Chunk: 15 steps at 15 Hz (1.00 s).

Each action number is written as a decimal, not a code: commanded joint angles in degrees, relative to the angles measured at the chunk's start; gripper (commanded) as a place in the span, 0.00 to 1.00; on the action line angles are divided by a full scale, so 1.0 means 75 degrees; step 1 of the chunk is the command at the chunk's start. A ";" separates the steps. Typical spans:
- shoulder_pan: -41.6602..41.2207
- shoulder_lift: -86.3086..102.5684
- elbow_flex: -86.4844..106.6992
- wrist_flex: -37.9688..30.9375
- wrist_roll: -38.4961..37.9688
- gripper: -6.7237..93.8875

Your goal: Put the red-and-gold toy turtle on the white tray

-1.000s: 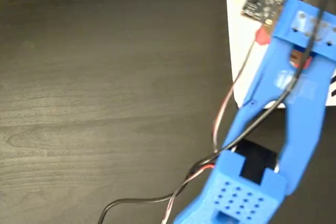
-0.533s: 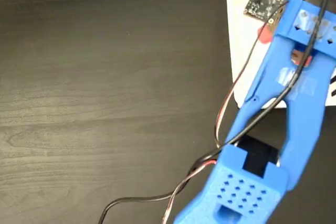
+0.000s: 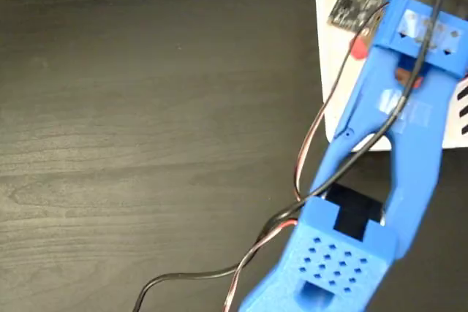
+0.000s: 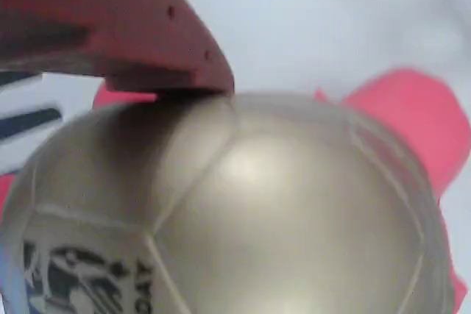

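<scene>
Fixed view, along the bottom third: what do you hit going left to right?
Bare dark wood-grain table → black cable trailing off the arm → red-and-white wires → blue arm link with the perforated housing.

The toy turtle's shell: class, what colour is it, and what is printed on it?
The shell is shiny gold with a dark printed mark near its lower left edge; the wrist view shows it best.
</scene>
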 commanded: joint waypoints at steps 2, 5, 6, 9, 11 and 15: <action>-0.0023 0.0703 -0.0070 -0.0023 -0.0141 0.60; -0.0023 0.0926 0.0223 -0.0012 -0.0164 0.60; -0.0035 0.1020 0.0293 0.0000 -0.0164 0.60; -0.0141 0.1488 0.0305 -0.0012 -0.0141 0.53; -0.0387 0.2027 0.0293 0.0047 -0.0305 0.37; -0.1020 0.3809 0.1230 -0.0305 -0.0270 0.06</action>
